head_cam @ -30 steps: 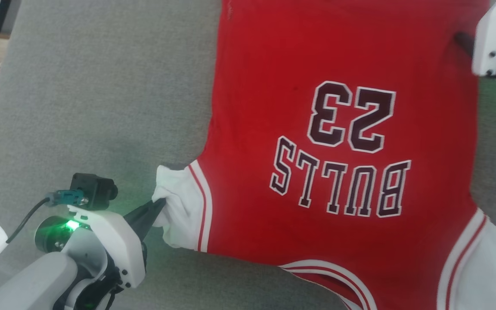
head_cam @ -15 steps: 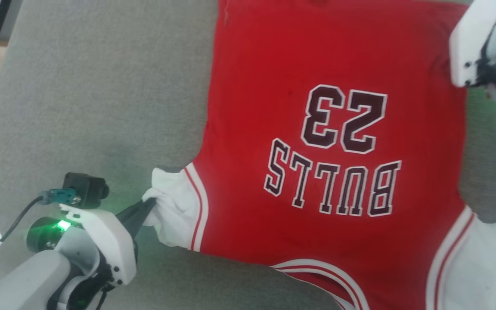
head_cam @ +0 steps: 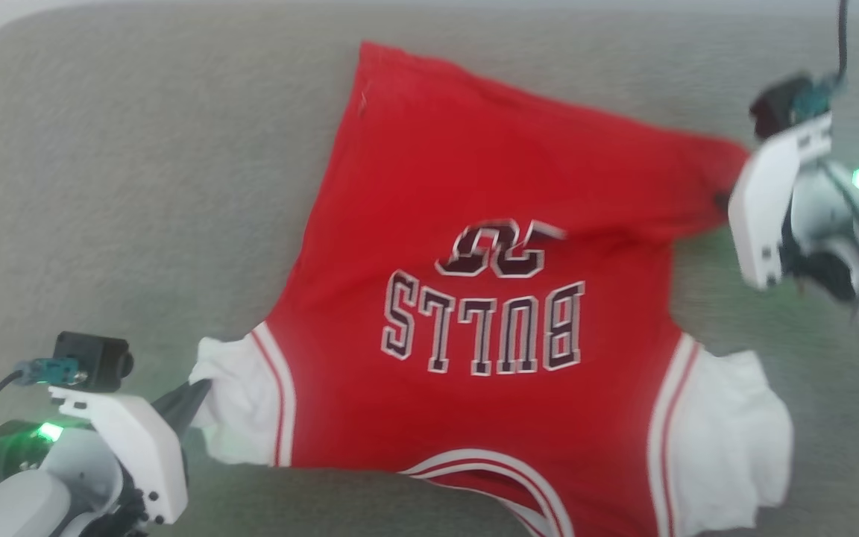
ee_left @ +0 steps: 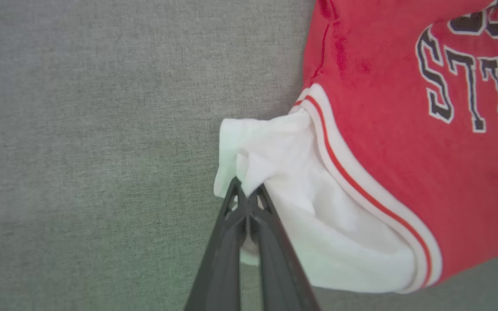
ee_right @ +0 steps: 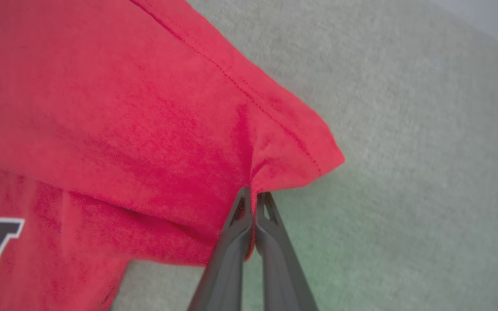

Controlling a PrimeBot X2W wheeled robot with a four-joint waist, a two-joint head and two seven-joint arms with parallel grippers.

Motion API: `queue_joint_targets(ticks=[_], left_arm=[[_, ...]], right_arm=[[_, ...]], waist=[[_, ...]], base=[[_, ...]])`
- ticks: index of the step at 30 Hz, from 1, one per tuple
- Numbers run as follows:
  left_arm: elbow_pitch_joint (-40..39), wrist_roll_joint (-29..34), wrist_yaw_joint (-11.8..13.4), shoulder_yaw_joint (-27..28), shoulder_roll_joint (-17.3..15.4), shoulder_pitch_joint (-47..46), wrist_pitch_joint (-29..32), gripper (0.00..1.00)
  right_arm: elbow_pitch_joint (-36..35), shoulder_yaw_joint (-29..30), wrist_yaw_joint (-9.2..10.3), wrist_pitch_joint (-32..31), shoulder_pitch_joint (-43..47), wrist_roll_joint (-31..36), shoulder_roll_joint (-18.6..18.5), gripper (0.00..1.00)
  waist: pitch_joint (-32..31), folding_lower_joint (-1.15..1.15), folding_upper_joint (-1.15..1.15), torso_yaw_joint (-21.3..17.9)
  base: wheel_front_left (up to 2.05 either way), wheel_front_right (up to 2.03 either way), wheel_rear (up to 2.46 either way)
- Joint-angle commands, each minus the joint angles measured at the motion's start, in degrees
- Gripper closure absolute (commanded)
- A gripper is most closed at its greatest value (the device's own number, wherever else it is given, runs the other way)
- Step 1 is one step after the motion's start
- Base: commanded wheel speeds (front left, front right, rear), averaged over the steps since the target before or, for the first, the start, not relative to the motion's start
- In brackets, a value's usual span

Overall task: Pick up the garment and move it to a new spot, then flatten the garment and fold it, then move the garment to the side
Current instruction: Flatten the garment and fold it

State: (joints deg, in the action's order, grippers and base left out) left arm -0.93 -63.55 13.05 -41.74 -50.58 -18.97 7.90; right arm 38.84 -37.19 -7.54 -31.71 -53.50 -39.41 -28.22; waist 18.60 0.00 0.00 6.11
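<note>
The garment [head_cam: 474, 194], a red jersey with black "BULLS" lettering, lies face up on a grey cushion, its collar toward me. My left gripper [head_cam: 194, 388] is shut on the white sleeve [ee_left: 275, 172] at the lower left, and its fingertips [ee_left: 247, 194] pinch a fold of white cloth. At the right, my right gripper [head_cam: 720, 200] is shut on the red hem corner [ee_right: 292, 151], which is lifted so the cloth buckles across the number. The other white sleeve [head_cam: 728, 440] lies loose at the lower right.
The grey cushion surface [head_cam: 116, 209] spreads wide to the left of the jersey and beyond its far edge. More grey fabric [ee_right: 404, 129] lies to the right of the hem corner.
My right gripper has shut on the hem corner and pulled it up and toward me, buckling the cloth over the number. The head camera has tilted, shifting the whole picture.
</note>
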Motion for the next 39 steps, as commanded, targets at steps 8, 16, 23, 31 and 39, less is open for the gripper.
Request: queue_joint_targets(ticks=[8, 16, 23, 31, 39], left_arm=[[-2.2, -1.7, 1.8, 1.3, -3.0, 3.3, -0.1, 1.00], [-2.9, -2.5, 2.1, 1.8, -4.2, 4.8, -0.5, 1.00], [-2.7, -2.6, 1.7, 1.5, -4.1, 5.0, -0.4, 1.00], [-2.3, -2.6, 1.4, 1.2, -4.1, 5.7, -0.9, 1.00], [-2.7, -1.9, 1.2, 0.6, -3.7, 5.7, -1.0, 1.00]], right_arm=[[-12.7, 2.3, 0.10, 0.5, 15.4, -5.5, -5.1, 1.00], [-21.0, 11.5, 0.10, -0.1, 32.2, -3.4, -3.4, 1.00], [-21.4, 16.9, 0.07, 0.4, 38.8, 2.0, 2.1, 0.44], [-26.7, 21.8, 0.10, -2.0, 41.8, 5.4, 4.6, 0.00], [-42.8, 27.2, 0.08, -7.1, 43.2, 6.0, 4.4, 0.00]], waist=[[-4.2, 0.00, 0.00, -6.9], [-5.0, 0.00, 0.00, -9.6], [-5.3, 0.00, 0.00, -10.1], [-6.2, 0.00, 0.00, -9.9], [-6.8, 0.00, 0.00, -8.5]], base=[[0.00, 0.00, 0.00], [0.00, 0.00, 0.00], [0.00, 0.00, 0.00], [0.00, 0.00, 0.00], [0.00, 0.00, 0.00]])
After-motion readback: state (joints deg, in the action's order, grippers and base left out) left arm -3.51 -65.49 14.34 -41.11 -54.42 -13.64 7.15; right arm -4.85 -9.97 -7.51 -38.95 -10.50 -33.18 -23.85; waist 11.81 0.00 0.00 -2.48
